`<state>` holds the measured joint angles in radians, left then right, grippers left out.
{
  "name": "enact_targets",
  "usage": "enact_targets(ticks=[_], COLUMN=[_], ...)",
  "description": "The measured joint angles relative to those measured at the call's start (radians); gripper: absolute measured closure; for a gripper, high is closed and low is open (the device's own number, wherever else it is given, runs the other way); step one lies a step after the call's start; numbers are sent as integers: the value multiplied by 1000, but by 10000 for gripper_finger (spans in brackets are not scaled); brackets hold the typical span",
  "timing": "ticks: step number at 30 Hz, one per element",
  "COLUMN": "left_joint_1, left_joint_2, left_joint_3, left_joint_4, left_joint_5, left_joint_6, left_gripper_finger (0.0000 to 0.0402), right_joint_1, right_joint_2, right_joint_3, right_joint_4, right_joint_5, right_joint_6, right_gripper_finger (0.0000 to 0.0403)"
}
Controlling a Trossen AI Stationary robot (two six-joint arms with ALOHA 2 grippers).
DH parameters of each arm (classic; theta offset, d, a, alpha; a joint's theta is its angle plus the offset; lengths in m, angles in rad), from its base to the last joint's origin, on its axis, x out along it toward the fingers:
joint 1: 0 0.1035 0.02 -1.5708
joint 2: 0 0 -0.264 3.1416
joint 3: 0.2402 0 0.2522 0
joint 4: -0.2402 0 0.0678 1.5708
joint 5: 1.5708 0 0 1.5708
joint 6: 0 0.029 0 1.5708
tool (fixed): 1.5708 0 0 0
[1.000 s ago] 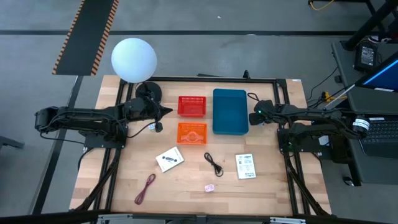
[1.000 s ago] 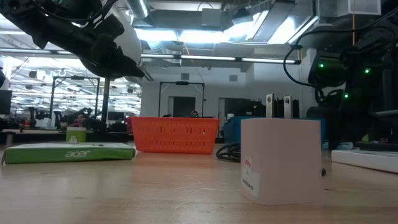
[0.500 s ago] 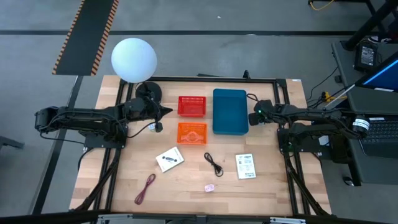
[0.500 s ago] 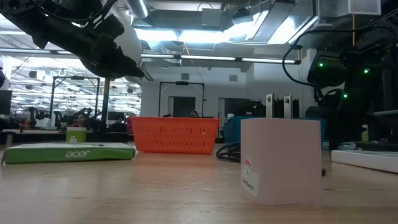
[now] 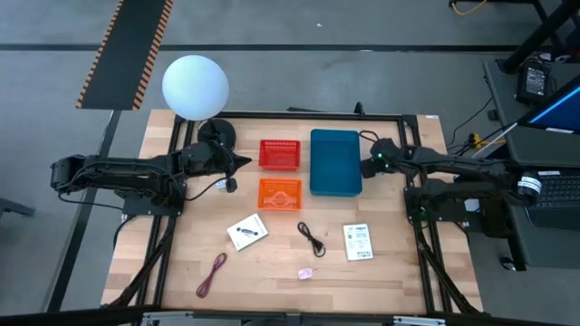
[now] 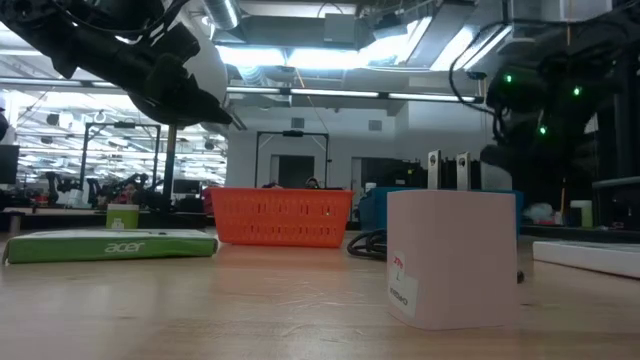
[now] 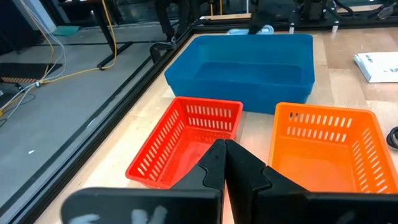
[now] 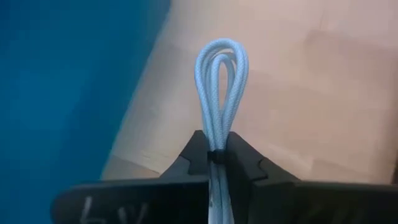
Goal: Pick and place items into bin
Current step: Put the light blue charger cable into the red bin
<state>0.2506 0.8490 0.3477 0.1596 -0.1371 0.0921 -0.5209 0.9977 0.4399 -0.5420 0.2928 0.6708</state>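
My right gripper point(image 5: 366, 167) hovers at the blue bin's point(image 5: 335, 162) right wall, shut on a light-blue braided cord point(image 8: 219, 74). My left gripper point(image 5: 245, 163) waits shut, just left of the red basket point(image 5: 279, 154). On the near half of the table lie two white packets point(image 5: 246, 232) point(image 5: 358, 241), a black cord point(image 5: 312, 239), a dark-red cord point(image 5: 212, 274) and a tiny pink piece point(image 5: 305, 273). My right gripper pinches several strands of the folded light-blue cord point(image 8: 217, 140) between its two fingers. The fingers reach in from the table's right side, slanting down. The cord's looped end point(image 8: 221, 53) sticks out past the fingertips, along them, over the bare wood beside the bin.
An orange basket point(image 5: 279, 193) stands just nearer than the red one. A white globe lamp point(image 5: 195, 87) stands on its black base at the far left corner. In the low view a green box point(image 6: 110, 245) and a white box point(image 6: 452, 255) sit near the front.
My right gripper has risen a little beside the blue bin's right wall and edged toward the table's far edge.
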Motion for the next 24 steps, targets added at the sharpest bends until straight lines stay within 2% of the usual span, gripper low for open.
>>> enact_targets(ticks=[6,16,24], left_joint_1=[0,0,0], left_joint_2=[0,0,0], left_joint_3=[0,0,0], left_joint_4=[0,0,0], left_joint_5=[-7,-7,-7], left_joint_6=[61,62,61], left_gripper_finger=[398,398,398], right_joint_1=[1,58,168], right_joint_2=[-75,-189,-270], right_joint_3=[99,205,98], right_joint_4=[-83,-82,183], right_joint_5=[-1,1,-22], right_joint_6=[-61,-188,-301], right_gripper_finger=[392,392,392])
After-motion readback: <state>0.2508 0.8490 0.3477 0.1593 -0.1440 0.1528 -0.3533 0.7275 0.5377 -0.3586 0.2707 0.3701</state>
